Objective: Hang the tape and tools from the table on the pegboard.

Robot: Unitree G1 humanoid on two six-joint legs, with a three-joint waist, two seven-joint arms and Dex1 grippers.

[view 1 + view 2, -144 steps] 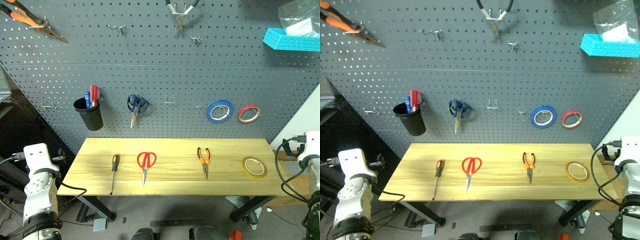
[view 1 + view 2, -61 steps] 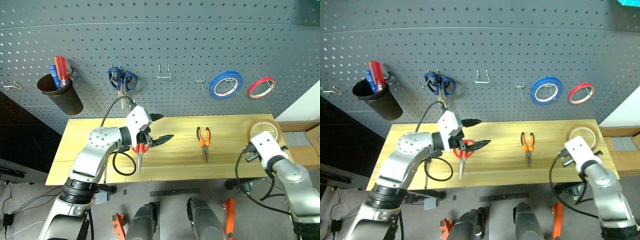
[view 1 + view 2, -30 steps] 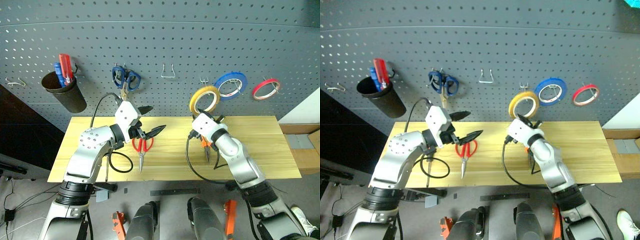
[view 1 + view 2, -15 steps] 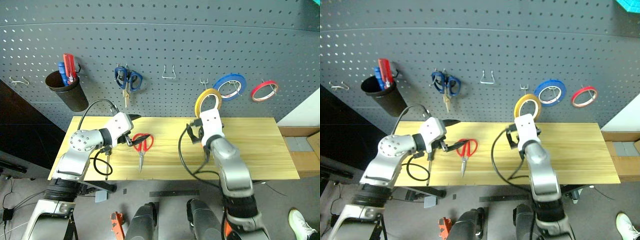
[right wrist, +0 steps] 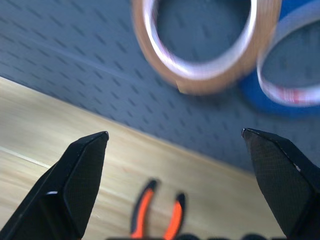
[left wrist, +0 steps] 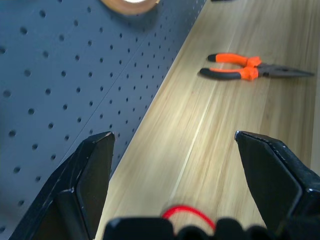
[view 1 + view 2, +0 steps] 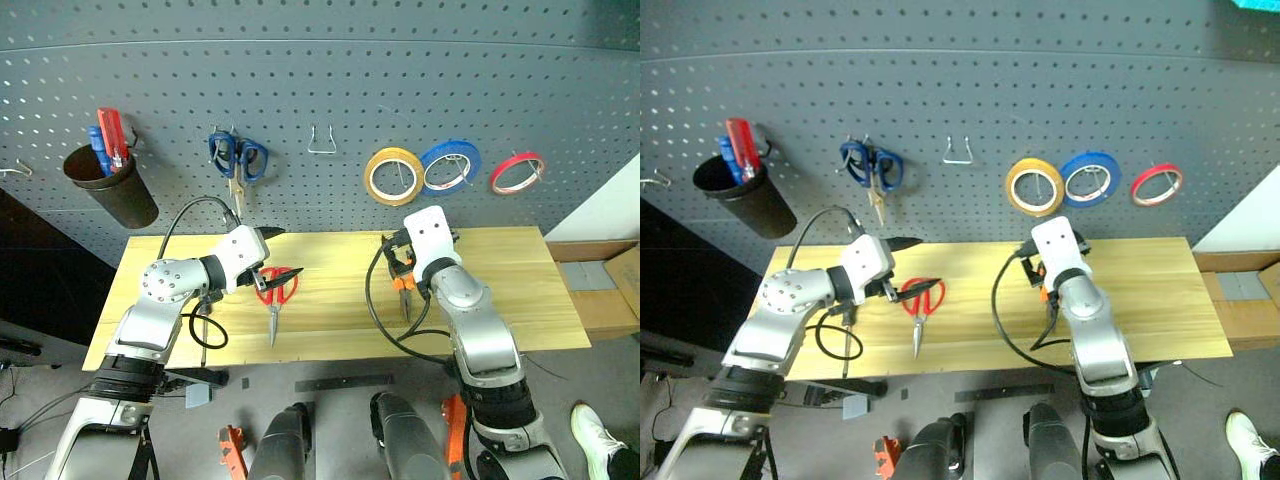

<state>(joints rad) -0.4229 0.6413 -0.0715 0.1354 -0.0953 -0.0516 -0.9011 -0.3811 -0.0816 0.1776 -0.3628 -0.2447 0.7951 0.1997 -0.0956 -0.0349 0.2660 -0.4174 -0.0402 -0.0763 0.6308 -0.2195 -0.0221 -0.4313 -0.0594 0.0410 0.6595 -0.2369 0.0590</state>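
The yellow tape (image 7: 392, 176) hangs on a hook of the grey pegboard (image 7: 320, 70), just left of the blue ring. My right gripper (image 5: 173, 132) stands open below it, apart from it, with nothing between its fingers. On the wooden table (image 7: 500, 262) lie the red scissors (image 7: 274, 289), with my open left gripper (image 7: 283, 251) just above their handles. The orange-handled pliers (image 6: 245, 70) lie beside my right wrist and are partly hidden by it. The screwdriver (image 7: 203, 342) lies by my left forearm, mostly covered.
Blue-handled scissors (image 7: 237, 160), a blue ring (image 7: 449, 167) and a red ring (image 7: 517, 172) hang on the pegboard. A black cup (image 7: 97, 185) with red and blue tools hangs at the left. A bare wire hook (image 7: 320, 140) sits between the scissors and the tape.
My right gripper has opened and drawn down from the tape, which now hangs on the hook by itself. The left gripper has stayed almost still above the red scissors.
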